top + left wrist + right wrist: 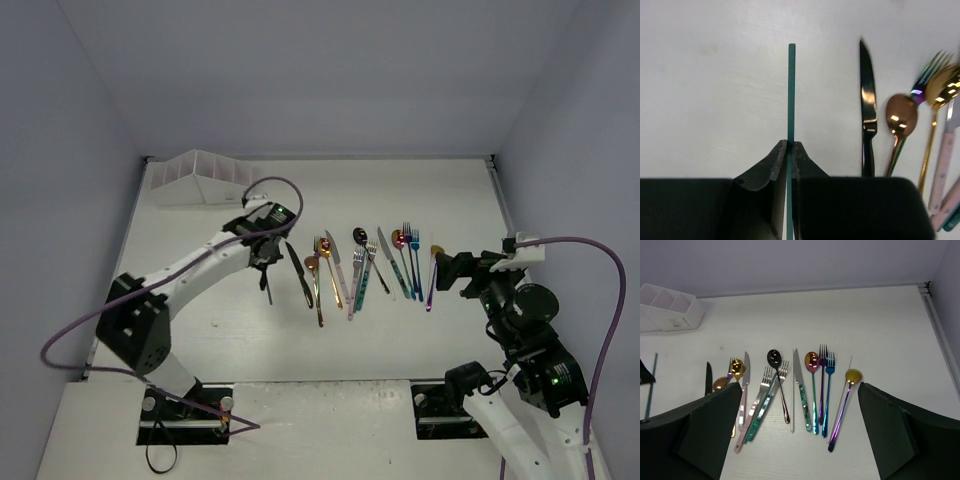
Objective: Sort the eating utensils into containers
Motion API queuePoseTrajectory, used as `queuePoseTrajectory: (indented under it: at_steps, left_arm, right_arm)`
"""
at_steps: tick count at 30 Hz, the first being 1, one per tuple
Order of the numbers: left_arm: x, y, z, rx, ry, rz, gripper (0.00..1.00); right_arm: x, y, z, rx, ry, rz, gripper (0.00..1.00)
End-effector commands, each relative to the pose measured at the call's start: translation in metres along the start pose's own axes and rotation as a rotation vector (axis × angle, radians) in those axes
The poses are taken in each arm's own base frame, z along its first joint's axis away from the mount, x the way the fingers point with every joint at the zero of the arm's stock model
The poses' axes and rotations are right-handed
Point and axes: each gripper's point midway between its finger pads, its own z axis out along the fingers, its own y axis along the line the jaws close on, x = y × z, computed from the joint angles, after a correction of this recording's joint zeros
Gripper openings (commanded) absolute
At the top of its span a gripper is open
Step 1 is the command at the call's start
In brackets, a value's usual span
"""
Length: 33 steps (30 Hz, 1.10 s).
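Note:
My left gripper [266, 266] [789, 146] is shut on a slim teal utensil [791, 90], seen edge-on, so its kind is unclear. It stands left of the row, and the same utensil [651, 387] shows at the left edge of the right wrist view. The other eating utensils [360, 262] lie in a row mid-table. Among them are a black knife [867, 105], a copper spoon [901, 116], a black spoon [774, 358] and a blue fork [829, 385]. My right gripper [448, 272] [800, 387] hangs open at the row's right end, holding nothing. The white containers [200, 178] [667, 307] stand at the back left.
Grey walls enclose the white table on three sides, and a metal rail [940, 325] runs along its right edge. Purple cables loop over both arms. The purple-handled gold spoon [432, 275] lies closest to the right gripper.

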Motion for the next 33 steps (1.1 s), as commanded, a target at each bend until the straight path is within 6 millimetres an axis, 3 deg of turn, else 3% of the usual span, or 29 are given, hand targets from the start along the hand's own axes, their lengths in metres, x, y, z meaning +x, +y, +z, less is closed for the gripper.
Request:
queuePoseTrajectory:
  at_steps: [1,3,6,10,11,14,16,22,25,33]
  left_arm:
    - [-0.125,0.054,-0.072,0.017,-0.363,0.007,0.0]
    - [-0.159,0.08,-0.082,0.034,-0.454,-0.016,0.0]
    - [-0.225,0.129,-0.105,0.029,-0.676,-0.034,0.0]
    - [-0.293,0.167,-0.123,0.033,-0.844,-0.006,0.0]
    - [-0.307,0.184,-0.117,0.013,-0.861,-0.015,0.0]
    - [-0.358,0.199,-0.108,0.052,-1.001,-0.003,0.0]
    - [-0.377,0.213,-0.101,0.036,-1.035,-0.004,0.0]
    - [-0.423,0.229,-0.031,0.0,-1.056,0.041,0.0]
    - [-0.434,0.232,0.006,-0.031,-1.034,0.088,0.0]
    - [-0.459,0.236,0.059,-0.026,-1.057,0.087,0.0]
  right_arm:
    - [-0.025,0.023,0.007,-0.1,-0.038,0.008,1.0]
    - [-0.024,0.024,0.011,-0.101,-0.022,0.007,1.0]
    - [-0.027,0.027,0.014,-0.106,-0.016,0.018,1.0]
    - [-0.029,0.042,0.018,-0.179,0.011,0.029,1.0]
    - [-0.028,0.045,0.02,-0.187,0.02,0.03,1.0]
    - [-0.024,0.047,0.024,-0.199,0.041,0.021,1.0]
    - [-0.022,0.049,0.027,-0.209,0.053,0.012,1.0]
    - [-0.02,0.064,0.028,-0.279,0.063,0.068,0.99]
    - [-0.011,0.067,0.033,-0.29,0.082,0.073,1.0]
    - [0.014,0.068,0.049,-0.287,0.168,0.061,1.0]
